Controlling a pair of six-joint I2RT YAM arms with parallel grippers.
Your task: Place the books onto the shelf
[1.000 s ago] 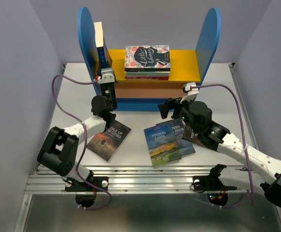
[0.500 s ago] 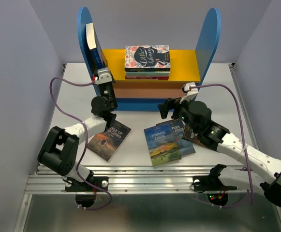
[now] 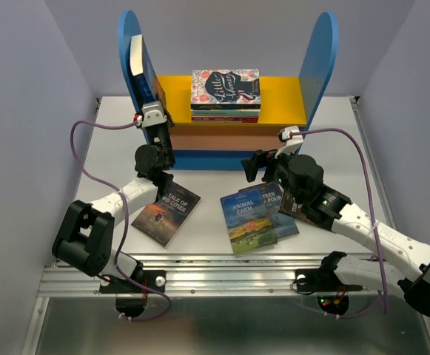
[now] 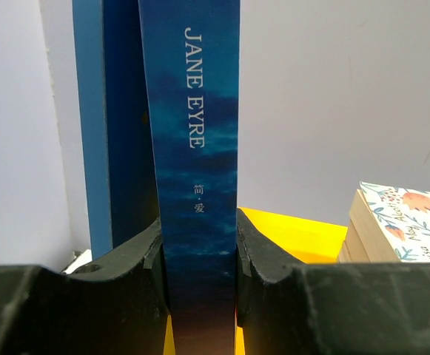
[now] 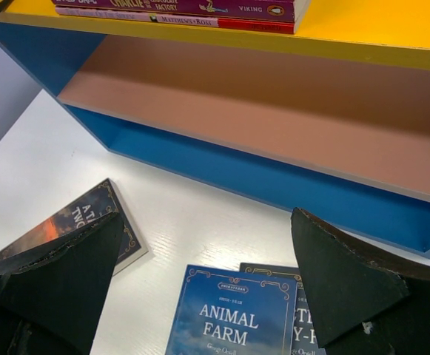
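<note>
left gripper (image 4: 198, 244): we saw it clamped on the Jane Eyre book (image 4: 192, 148) by the shelf (image 3: 320, 59)
right gripper (image 5: 207, 222): was wide apart, empty, over the Animal Farm book (image 5: 229, 322)

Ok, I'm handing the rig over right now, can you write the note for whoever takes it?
Left gripper: shut on Jane Eyre, held upright beside the left side panel of the shelf, over the yellow board; not released.
Right gripper: open, empty, hovering over the table in front of the shelf.
On the table: Tale of Two Cities, Animal Farm overlapping Nineteen Eighty-Four, one more book mostly hidden under the right arm.
Done: a stack of books already on the shelf. Left: release Jane Eyre, then shelve the rest.
</note>
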